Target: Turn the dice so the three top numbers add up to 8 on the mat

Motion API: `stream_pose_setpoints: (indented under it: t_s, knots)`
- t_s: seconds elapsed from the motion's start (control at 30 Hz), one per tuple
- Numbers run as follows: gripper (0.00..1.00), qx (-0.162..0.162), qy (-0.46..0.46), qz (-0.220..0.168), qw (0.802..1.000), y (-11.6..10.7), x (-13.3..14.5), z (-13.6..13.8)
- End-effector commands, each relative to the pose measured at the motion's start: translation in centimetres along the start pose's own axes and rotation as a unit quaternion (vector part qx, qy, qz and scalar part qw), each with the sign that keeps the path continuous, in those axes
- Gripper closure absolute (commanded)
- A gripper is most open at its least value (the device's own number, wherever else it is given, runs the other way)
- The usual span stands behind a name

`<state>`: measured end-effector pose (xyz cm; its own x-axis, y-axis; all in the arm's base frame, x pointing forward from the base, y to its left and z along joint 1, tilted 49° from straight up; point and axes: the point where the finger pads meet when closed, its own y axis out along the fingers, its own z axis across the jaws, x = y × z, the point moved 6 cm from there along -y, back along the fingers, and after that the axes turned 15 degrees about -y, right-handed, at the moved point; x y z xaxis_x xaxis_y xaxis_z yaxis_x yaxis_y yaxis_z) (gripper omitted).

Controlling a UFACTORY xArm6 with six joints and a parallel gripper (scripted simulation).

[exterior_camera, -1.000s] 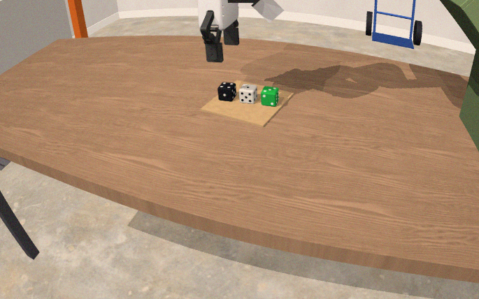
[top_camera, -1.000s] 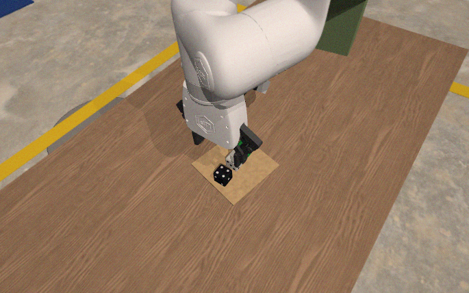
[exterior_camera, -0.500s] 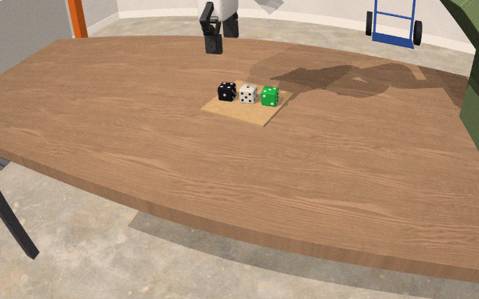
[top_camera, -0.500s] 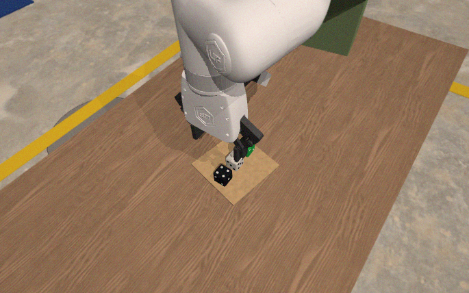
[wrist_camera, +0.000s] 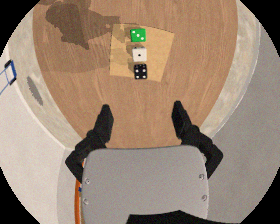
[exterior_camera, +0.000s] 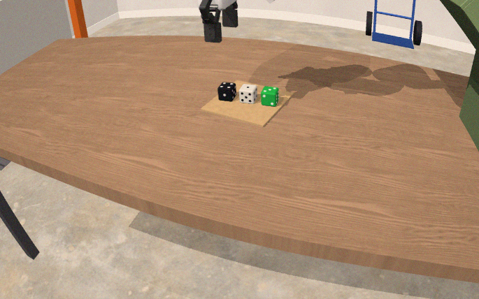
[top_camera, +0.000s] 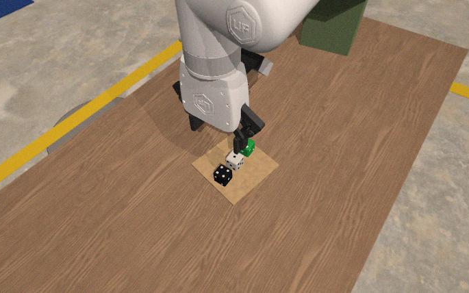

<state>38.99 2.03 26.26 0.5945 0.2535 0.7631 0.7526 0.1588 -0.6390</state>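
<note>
Hovering wide open and empty near the mat (top_camera: 254,178) (exterior_camera: 248,111) (wrist_camera: 161,60), I'd judge the white die (top_camera: 234,161) (exterior_camera: 247,93) (wrist_camera: 139,54) light, rigid; grip opposite sides squarely.

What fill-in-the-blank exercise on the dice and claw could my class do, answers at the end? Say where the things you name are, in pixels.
The black die (top_camera: 222,175) (exterior_camera: 226,91) (wrist_camera: 140,71) shows ____ pips on top.
Between it and the green die (top_camera: 249,148) (exterior_camera: 269,96) (wrist_camera: 138,35) sits a ____ die.
The three top numbers add up to ____.
The claw (top_camera: 216,137) (exterior_camera: 222,32) (wrist_camera: 141,110) is not shut but ____.

Answers: four; white; eight; open
</note>
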Motion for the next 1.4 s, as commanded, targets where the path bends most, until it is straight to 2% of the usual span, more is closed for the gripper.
stream_pose_setpoints:
  t_s: [0.0,0.67,1.37]
  knots:
    - [0.00,0.007,0.001,0.013,1.000,-0.9,0.3,-0.1]
    - [0.00,0.007,0.001,0.013,1.000,-3.8,0.3,-0.2]
    - [0.00,0.007,0.001,0.013,1.000,-4.0,0.3,-0.2]
